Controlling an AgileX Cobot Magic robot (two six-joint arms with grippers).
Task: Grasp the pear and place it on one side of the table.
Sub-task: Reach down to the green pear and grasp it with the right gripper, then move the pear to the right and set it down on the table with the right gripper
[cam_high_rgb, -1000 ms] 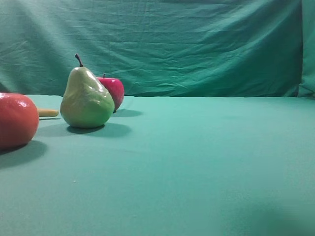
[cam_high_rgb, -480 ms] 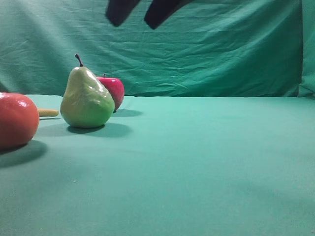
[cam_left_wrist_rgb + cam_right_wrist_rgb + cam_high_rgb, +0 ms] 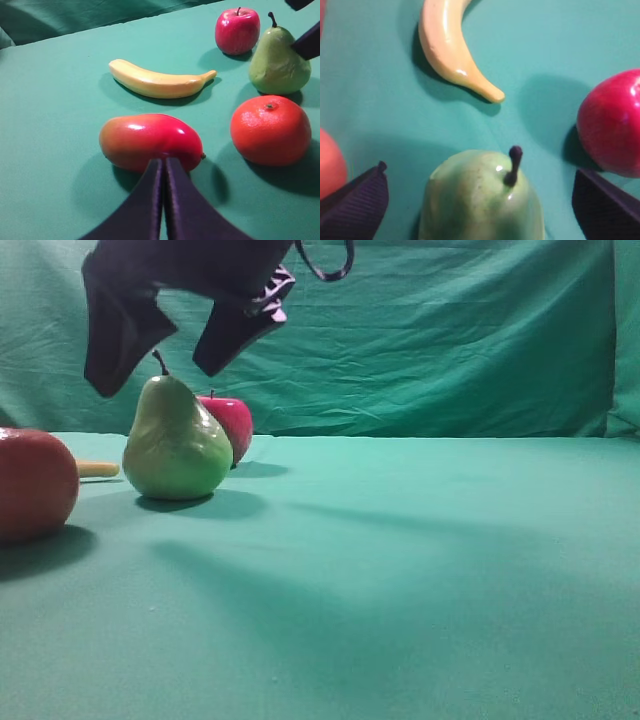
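Note:
The yellow-green pear (image 3: 177,445) stands upright on the teal table (image 3: 420,540), with the red apple (image 3: 232,425) just behind it. My right gripper (image 3: 155,380) hangs open above the pear's top, one dark finger on each side of the stem and neither touching it. In the right wrist view the pear (image 3: 482,200) sits between the spread fingers (image 3: 357,202), stem (image 3: 514,162) up. My left gripper (image 3: 162,162) is shut and empty, its tips pointing at a red oval fruit (image 3: 150,141). In the left wrist view the pear (image 3: 277,62) stands at the far right.
A large orange-red round fruit (image 3: 35,485) lies left of the pear near the frame edge. A yellow banana (image 3: 160,84) lies between the fruits, its tip (image 3: 97,469) showing behind the round fruit. A wrinkled green curtain (image 3: 420,340) closes the back.
The right gripper came down from above the frame with its jaws spread and now hangs over the pear's top. Its shadow darkens the table. The fruits have not moved.

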